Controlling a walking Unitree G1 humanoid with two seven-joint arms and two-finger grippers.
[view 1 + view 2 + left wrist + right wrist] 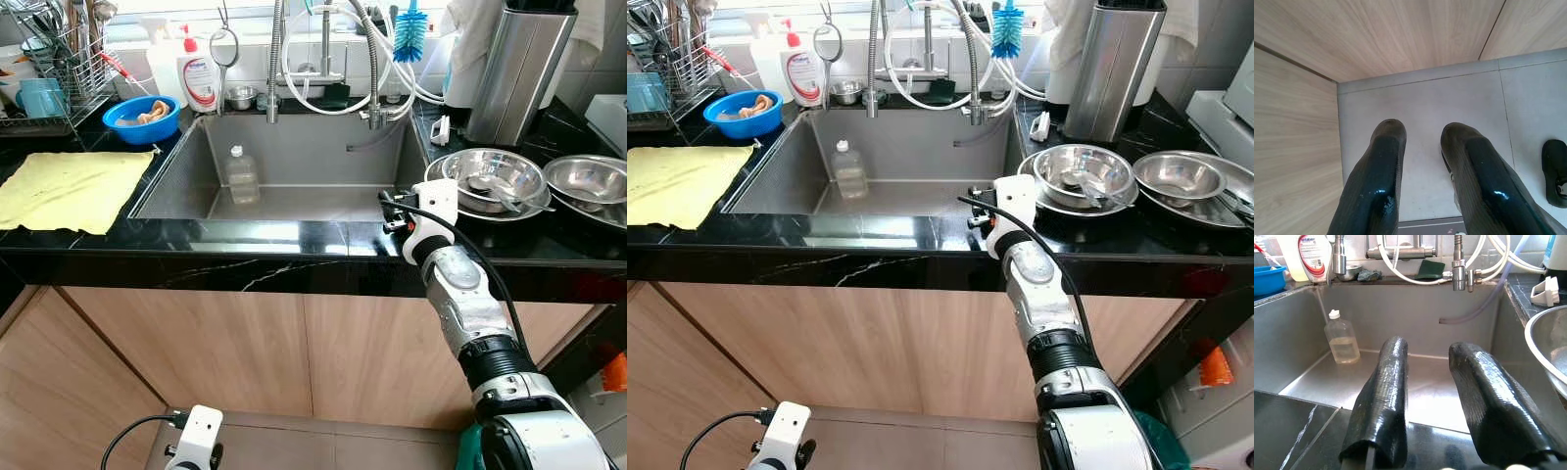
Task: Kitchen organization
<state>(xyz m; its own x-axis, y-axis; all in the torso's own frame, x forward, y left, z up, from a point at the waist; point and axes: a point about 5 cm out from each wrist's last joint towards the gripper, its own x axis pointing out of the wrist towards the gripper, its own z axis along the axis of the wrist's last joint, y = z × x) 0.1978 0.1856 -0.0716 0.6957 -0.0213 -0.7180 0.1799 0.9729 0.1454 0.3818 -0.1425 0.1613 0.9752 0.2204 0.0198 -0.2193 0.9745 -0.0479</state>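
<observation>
The right gripper [1427,401], fingers spread and empty, hovers over the sink's [186,162] front rim. The bottle [241,174] stands upright, probably part-full, inside toward the robot's left; the left gripper [1422,176] hangs spread.

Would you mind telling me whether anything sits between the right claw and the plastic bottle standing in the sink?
Nothing visible does. The right claw hovers open over the sink's front rim, and the bottle stands upright at the back left of the bare basin floor, with open steel between them.
</observation>
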